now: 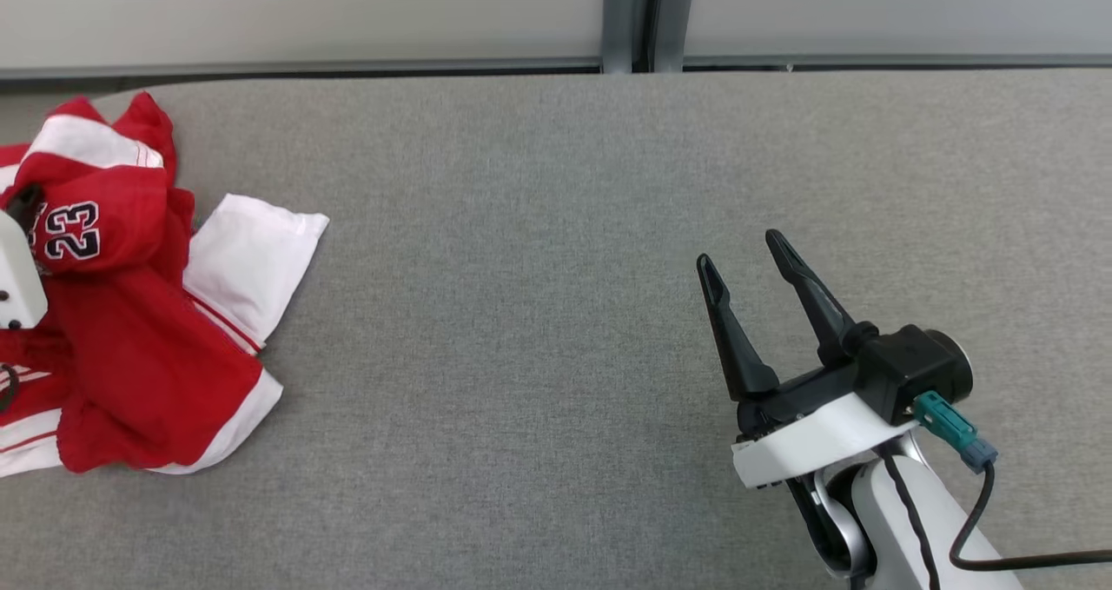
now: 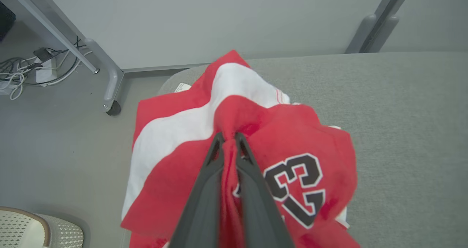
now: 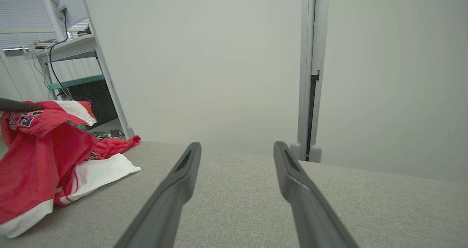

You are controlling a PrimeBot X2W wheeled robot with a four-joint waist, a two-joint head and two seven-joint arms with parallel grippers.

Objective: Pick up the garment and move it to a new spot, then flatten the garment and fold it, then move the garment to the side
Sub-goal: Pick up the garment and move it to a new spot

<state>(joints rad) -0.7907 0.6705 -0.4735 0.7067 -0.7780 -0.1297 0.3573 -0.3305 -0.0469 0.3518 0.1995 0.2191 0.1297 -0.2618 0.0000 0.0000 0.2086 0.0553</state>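
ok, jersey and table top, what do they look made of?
The jersey: soft knit cloth, matte red with white panels, possibly polyester; it bunches limply where the left claw pinches it. The table top: grey woven fabric or felt covering, matte; a fine weave grain shows and the corner looks rounded. The core underneath can't be told.

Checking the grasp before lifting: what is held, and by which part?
The left gripper pinches a red fold of the crumpled red-and-white jersey beside its 23. The right gripper holds nothing.
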